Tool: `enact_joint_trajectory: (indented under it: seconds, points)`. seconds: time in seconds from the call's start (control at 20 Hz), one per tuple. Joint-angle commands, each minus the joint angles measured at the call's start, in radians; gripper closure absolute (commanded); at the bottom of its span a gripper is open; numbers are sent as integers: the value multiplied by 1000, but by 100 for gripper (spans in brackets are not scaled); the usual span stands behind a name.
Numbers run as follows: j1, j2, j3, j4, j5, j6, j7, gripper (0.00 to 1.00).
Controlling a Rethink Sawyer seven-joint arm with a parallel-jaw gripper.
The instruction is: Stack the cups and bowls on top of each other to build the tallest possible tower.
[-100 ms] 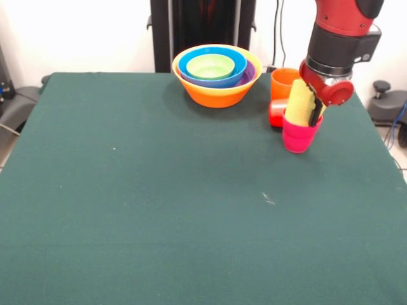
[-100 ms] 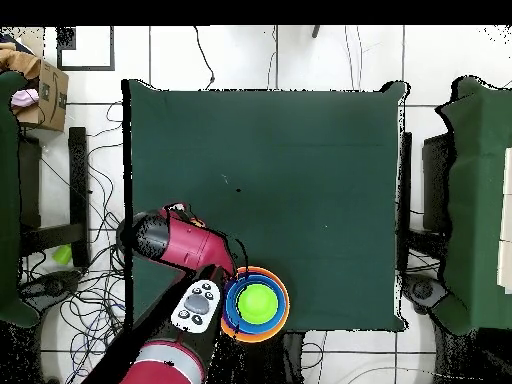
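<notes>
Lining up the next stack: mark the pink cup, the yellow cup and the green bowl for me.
pink cup (image 1: pixel 300 136), front view, its side wall.
yellow cup (image 1: pixel 298 100), front view, its side.
green bowl (image 1: pixel 210 65), front view, its inside.

Nested bowls (image 1: pixel 217 75) left of gripper (image 1: pixel 313 108); one cup (image 1: pixel 300 101) at gripper, inside another cup (image 1: pixel 300 136); two cups (image 1: pixel 280 95) behind.

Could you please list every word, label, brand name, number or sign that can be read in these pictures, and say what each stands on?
None can be read. The cups, the bowls, the green table cloth and the arm's red and black casing show no legible text in either view. The cardboard box in the overhead view bears no readable print.
</notes>
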Motion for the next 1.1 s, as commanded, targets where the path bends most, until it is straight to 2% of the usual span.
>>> enact_joint_trajectory:
  seconds: [0.05, 0.75, 0.85, 0.9, 1.0, 1.1]
  points:
    - [-8, 41, 80, 63, -71, -71, 45, 0]
    - [8, 32, 64, 68, -64, -60, 68, 0]
    - [19, -12, 34, 82, -63, -22, 77, 0]
    - [42, -55, -4, 84, -65, 43, 89, 0]
    - [75, -119, -52, 92, -73, 113, 103, 0]
    - [87, -177, -71, 108, -75, 171, 107, 0]
